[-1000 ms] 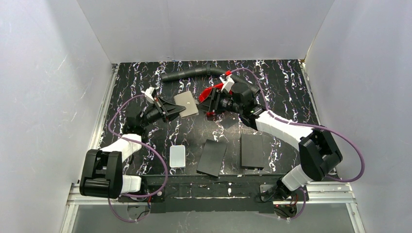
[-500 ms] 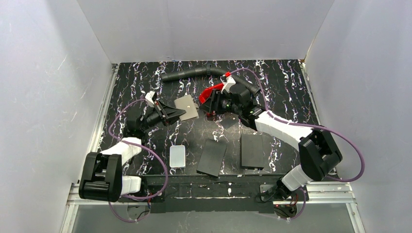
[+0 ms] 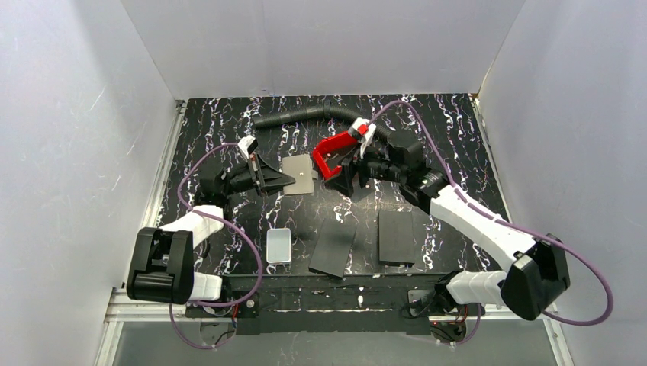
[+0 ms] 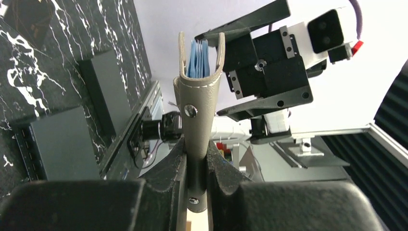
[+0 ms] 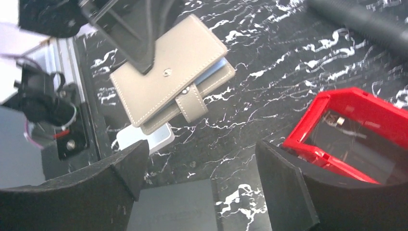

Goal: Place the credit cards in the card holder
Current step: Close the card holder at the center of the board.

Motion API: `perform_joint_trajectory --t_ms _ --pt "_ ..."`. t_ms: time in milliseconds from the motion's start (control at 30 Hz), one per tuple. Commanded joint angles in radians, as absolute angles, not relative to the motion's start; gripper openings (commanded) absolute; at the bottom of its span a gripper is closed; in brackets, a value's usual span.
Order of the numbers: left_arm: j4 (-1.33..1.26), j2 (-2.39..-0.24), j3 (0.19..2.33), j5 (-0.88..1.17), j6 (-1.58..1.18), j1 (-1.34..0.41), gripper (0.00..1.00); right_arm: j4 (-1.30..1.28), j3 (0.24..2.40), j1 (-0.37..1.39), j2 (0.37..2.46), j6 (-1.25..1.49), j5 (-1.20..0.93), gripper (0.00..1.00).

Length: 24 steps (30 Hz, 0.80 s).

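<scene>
Gripping card holder (image 5: pixel 168 77) edge, left fingers (image 4: pixel 175 159) closed; right fingers (image 5: pixel 284 183) wide open, empty, near red tray (image 5: pixel 310 120).

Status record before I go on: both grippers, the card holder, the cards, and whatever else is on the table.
left gripper: shut on the card holder, gripping one end
right gripper: open, nothing between the fingers, next to the red tray
card holder: covers nearly together, far end gaping slightly
cards: pale blue leaves show between the covers; cards or sleeves, cannot tell
also on table: white box, black panel, second black panel, black hose
</scene>
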<state>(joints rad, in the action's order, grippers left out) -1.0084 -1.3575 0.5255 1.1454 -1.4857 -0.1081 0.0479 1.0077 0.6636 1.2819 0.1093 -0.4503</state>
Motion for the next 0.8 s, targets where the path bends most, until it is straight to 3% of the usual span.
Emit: perform_joint_trajectory --t_ms 0,300,767 --pt "-1.031 -1.336 0.553 1.267 -1.440 -0.119 0.00 0.040 0.964 0.661 1.231 -0.144 -0.603 0.92" --pt "-1.023 -1.308 0.556 1.281 -1.422 -0.167 0.00 0.192 0.941 0.661 1.236 -0.220 -0.854 0.87" --pt "-1.020 -1.300 0.572 1.268 -1.420 -0.206 0.00 0.225 0.934 0.673 1.292 -0.253 -0.851 0.68"
